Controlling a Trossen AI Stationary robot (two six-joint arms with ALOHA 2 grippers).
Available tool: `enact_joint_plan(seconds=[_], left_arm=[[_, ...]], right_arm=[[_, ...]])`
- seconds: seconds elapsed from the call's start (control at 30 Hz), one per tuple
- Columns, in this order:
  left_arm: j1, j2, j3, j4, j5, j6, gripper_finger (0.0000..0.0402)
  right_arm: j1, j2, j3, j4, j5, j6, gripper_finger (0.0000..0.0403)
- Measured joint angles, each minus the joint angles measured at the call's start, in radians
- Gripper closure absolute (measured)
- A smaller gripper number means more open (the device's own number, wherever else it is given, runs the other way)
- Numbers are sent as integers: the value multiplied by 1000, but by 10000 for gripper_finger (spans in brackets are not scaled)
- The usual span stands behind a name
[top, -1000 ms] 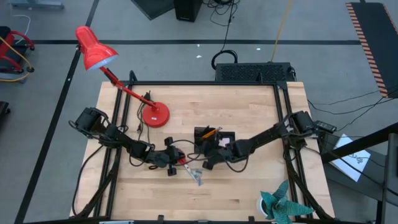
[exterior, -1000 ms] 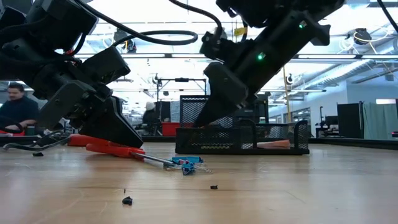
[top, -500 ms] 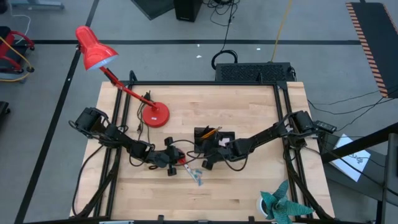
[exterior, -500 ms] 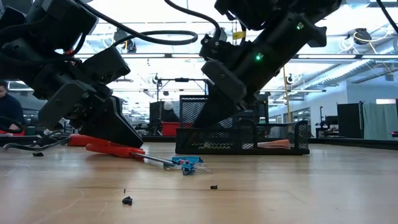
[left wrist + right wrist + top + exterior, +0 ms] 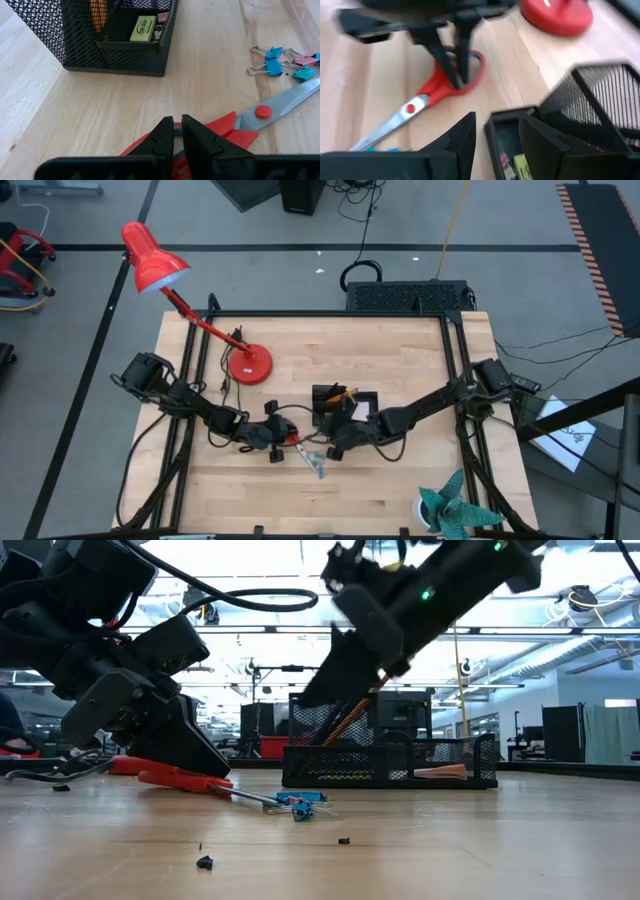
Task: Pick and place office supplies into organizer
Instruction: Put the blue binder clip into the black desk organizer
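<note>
My right gripper [image 5: 334, 450] has just let go and lifted away from the organizer [image 5: 345, 402]; its jaws are open and empty. An orange pencil [image 5: 352, 723] now stands in the organizer behind them. My left gripper [image 5: 174, 136] is nearly shut on the handle of the scissors [image 5: 235, 125] on the worktop. The clips [image 5: 286, 62] lie just past the blades, still to pick.

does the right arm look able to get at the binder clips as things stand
Probably yes. The right gripper hangs open just beside the binder clips, which lie on bare table in front of the organizer. The left gripper is busy on the scissors, whose blade ends right by them.
</note>
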Motion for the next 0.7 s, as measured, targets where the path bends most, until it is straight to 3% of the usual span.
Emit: enact_joint_plan(seconds=[0.17,0.37,0.53,0.7], left_arm=[[0,0,0,-2,0,-1,355],[0,0,0,-2,0,-7,355],[-1,0,0,2,0,-8,355],[-1,0,0,2,0,-11,355]], right_arm=[[76,-12,0,51,44,-80,283],[172,-4,0,48,37,-8,326],[220,38,0,73,-100,74,367],[232,118,0,169,-144,119,344]])
